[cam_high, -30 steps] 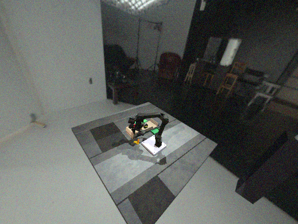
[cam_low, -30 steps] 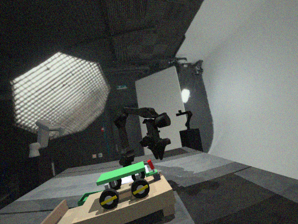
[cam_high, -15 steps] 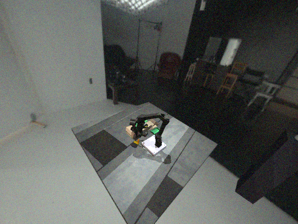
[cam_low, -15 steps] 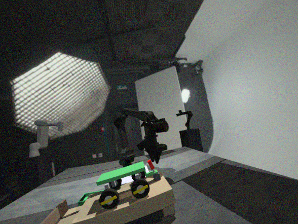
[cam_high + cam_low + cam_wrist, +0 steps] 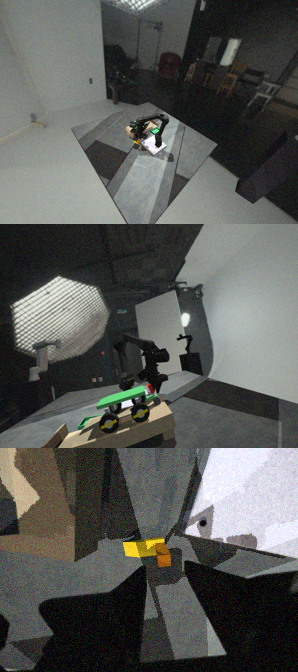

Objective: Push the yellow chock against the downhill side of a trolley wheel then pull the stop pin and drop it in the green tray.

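Note:
The yellow chock (image 5: 135, 142) (image 5: 132, 549) with its orange handle stands on the table beside the ramp (image 5: 163, 412) (image 5: 92, 550). My gripper (image 5: 164, 567) is open, pointing down over the chock; in the wrist view the orange handle shows at the gap between the fingertips. Contact cannot be told. The green trolley (image 5: 121, 397) stands on the ramp, its wheels on the wood. The red-headed stop pin (image 5: 150, 388) is at its uphill end. No chock shows at the near wheels. The green tray (image 5: 155, 131) (image 5: 80, 427) lies beyond the ramp in the exterior view.
The arm's white base plate (image 5: 153, 149) (image 5: 250, 488) is close beside the chock. The ramp's low end has a raised wooden end board (image 5: 57, 435). The arm reaches over from its base and hides part of the ramp and trolley in the top view.

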